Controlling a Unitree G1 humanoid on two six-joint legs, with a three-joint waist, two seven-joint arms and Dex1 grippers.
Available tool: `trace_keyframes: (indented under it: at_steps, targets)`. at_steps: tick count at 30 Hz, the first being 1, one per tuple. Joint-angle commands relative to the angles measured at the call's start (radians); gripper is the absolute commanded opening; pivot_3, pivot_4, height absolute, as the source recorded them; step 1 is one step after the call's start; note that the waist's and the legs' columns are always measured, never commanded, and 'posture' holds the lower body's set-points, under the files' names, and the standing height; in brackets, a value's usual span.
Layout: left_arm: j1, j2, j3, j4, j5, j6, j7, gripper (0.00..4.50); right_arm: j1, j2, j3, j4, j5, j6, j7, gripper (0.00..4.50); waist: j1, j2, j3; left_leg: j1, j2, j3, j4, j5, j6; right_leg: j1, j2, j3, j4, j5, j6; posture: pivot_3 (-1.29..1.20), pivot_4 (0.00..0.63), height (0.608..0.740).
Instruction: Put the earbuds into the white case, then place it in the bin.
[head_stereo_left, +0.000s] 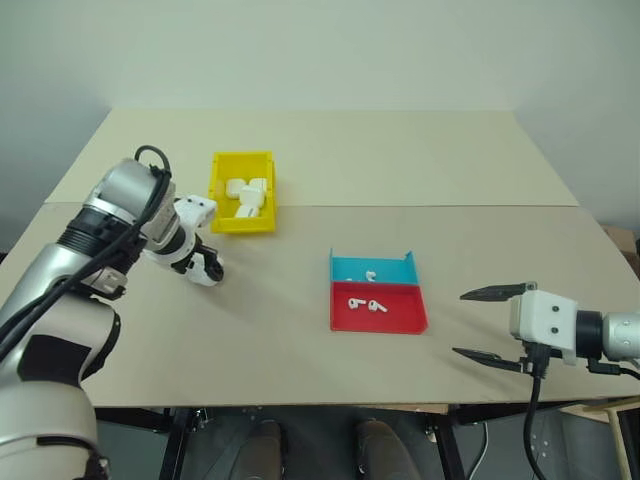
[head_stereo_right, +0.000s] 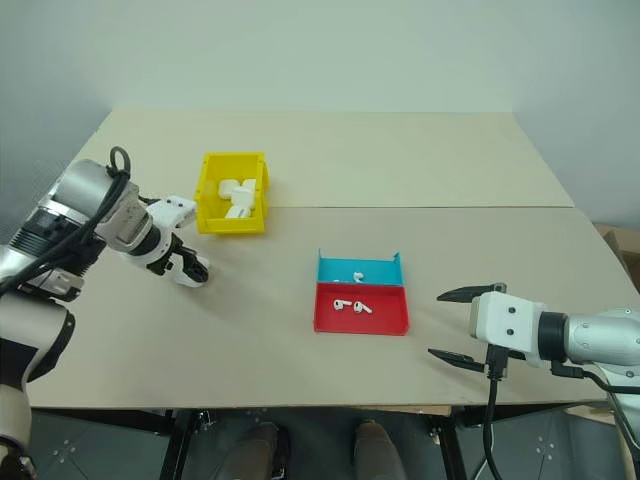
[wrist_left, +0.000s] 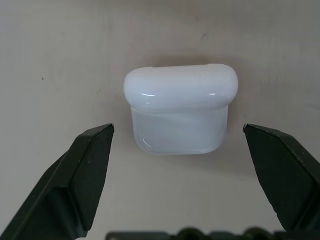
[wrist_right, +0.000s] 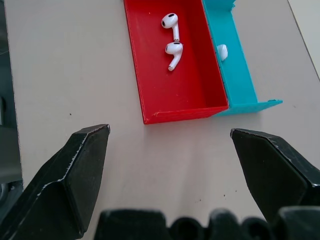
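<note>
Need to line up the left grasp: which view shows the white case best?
The left wrist view: the white case lies on the table between the open left gripper fingers, untouched. In the eye views that gripper covers it.

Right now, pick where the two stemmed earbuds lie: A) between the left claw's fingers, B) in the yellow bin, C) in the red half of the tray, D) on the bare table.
C: the two earbuds lie side by side in the red half of the tray, clear of both claws.

Bin (head_stereo_left: 242, 190) far left on table (head_stereo_left: 400, 160), tray (head_stereo_left: 378, 292) centre, earbuds (wrist_right: 172, 41) in tray
</note>
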Motion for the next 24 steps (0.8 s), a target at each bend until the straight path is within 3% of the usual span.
trace_keyframes:
  at_steps: [1, 24]
  targets:
    - [-0.031, -0.005, 0.0, 0.044, 0.04, -0.014, -0.074, 4.5, 0.002, -0.01, -0.037, -0.03, -0.011, -0.003, -0.013, 4.49, 0.0, 0.0, 0.0, 0.0, 0.0, 0.0, 0.0, 0.0, 0.0, 0.0, 0.0, 0.0, 0.0, 0.0, 0.0, 0.0, 0.15, 0.74]
    - [0.001, -0.059, 0.014, 0.188, 0.189, -0.083, -0.198, 4.5, 0.003, -0.004, -0.02, -0.024, -0.063, 0.008, -0.038, 4.49, 0.0, 0.0, 0.0, -0.001, 0.0, -0.001, 0.001, 0.0, 0.0, 0.0, 0.0, -0.001, 0.0, 0.0, 0.0, 0.0, 0.15, 0.74]
